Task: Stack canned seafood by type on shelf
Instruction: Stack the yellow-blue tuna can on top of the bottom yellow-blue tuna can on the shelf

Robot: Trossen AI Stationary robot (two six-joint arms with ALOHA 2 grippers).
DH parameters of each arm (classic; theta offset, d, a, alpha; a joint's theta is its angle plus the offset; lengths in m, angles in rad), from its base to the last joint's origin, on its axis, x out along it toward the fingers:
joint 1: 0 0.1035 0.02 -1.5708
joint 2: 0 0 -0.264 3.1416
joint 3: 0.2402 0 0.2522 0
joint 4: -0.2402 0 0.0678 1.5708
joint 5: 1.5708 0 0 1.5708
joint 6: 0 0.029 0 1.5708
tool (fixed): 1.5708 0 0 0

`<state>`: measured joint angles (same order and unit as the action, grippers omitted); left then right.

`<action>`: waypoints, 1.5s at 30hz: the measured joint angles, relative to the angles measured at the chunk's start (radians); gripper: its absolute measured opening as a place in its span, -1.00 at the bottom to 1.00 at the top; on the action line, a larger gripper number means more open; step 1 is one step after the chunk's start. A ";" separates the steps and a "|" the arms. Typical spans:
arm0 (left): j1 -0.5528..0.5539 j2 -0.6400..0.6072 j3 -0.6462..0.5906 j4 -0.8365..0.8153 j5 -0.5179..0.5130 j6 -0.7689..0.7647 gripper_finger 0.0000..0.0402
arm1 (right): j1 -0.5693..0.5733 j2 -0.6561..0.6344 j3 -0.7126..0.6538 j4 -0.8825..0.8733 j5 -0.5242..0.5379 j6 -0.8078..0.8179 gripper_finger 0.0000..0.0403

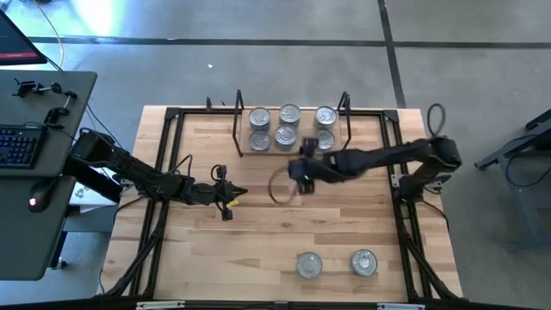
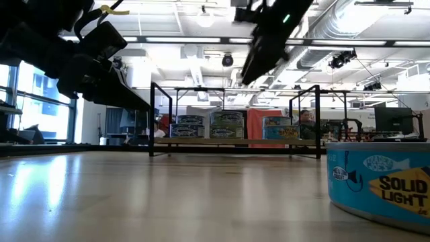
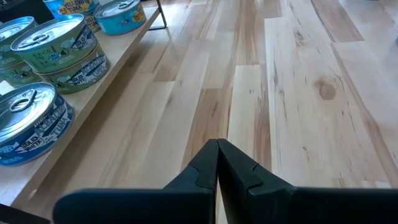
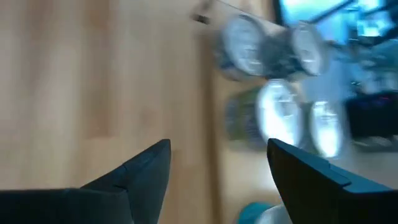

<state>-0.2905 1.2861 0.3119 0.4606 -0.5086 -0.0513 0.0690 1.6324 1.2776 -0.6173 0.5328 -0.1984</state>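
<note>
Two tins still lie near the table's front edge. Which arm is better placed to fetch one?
The right, probably. Its gripper has open fingers and both loose tins lie on its side. The left gripper is shut.

Grey concrete floor [image 1: 258,69] with dark seam lines is surrounding the light-wood counter [image 1: 258,250]. A dark side desk [image 1: 43,241] is carrying a keyboard [image 1: 17,146] and mouse [image 1: 34,202]. White ceiling [image 2: 175,20] with strip lights [image 2: 168,40] and ducts [image 2: 336,33] is showing; daylight is coming through the windows [image 2: 33,101].
</note>
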 joint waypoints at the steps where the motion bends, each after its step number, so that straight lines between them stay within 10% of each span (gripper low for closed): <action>1: 0.000 0.000 0.000 0.000 0.000 0.000 -1.00 | 0.028 -0.020 0.000 -0.041 -0.016 0.042 0.29; 13: -0.001 0.000 0.000 0.008 0.000 0.000 -1.00 | 0.433 -0.088 -0.021 -0.450 -0.240 0.780 0.29; 21: -0.001 0.000 0.000 0.008 0.000 0.000 -1.00 | 0.712 -0.087 -0.164 -0.283 -0.514 1.387 0.01; 28: -0.001 0.000 0.000 0.009 0.000 0.000 -1.00 | 0.855 -0.087 -0.337 -0.011 -0.507 1.707 -0.50; 35: -0.001 0.000 0.000 0.017 0.000 0.003 -1.00 | 0.819 -0.087 -0.403 0.123 -0.442 1.647 -0.83; 40: -0.001 0.000 0.000 0.051 0.000 0.004 -1.00 | 0.720 -0.087 -0.409 0.368 -0.284 1.263 -0.94; 45: -0.001 0.000 0.000 0.068 0.000 0.018 -1.00 | 0.593 -0.045 -0.443 0.681 -0.428 0.896 -0.99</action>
<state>-0.2913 1.2865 0.3115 0.5289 -0.5083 -0.0330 0.6624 1.5876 0.8351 0.0638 0.1047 0.6978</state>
